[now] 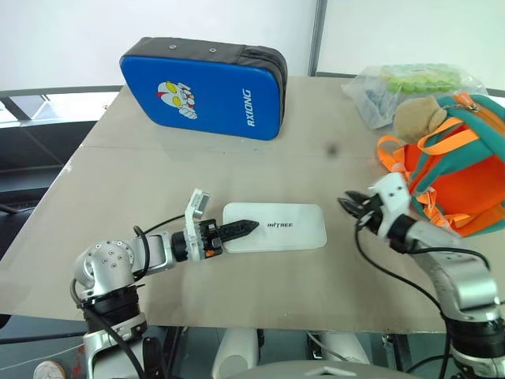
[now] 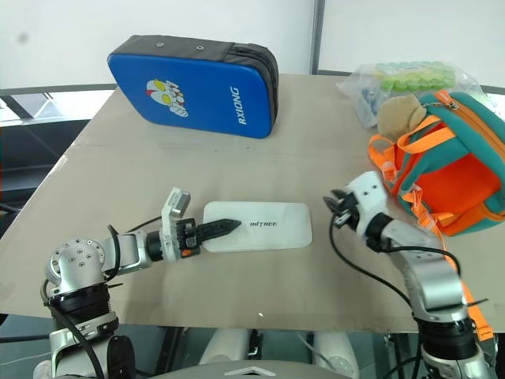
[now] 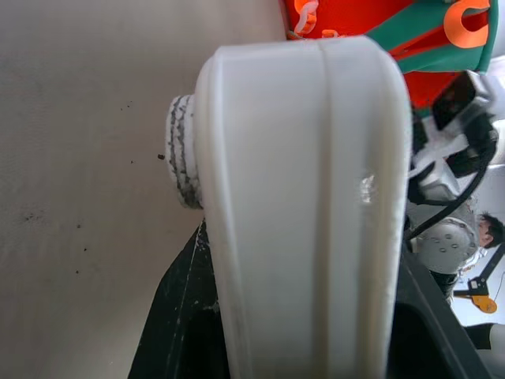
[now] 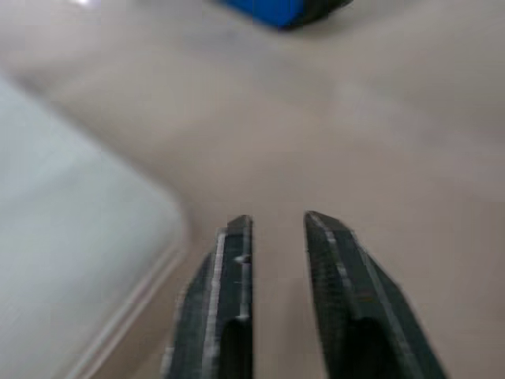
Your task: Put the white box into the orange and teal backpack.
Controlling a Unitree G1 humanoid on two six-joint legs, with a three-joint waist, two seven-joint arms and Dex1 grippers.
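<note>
One white box [image 1: 274, 227] is held level above the table [image 1: 158, 174], near its front edge. The left claw [image 1: 246, 227] is at the box's left end, fingers clamped on that edge. The right claw [image 1: 348, 205] hovers off the box's right end, apart from it, fingers slightly parted, empty. One orange and teal backpack [image 1: 461, 170] at the table's right. One blue pad [image 1: 203, 88] at the far side.
</note>
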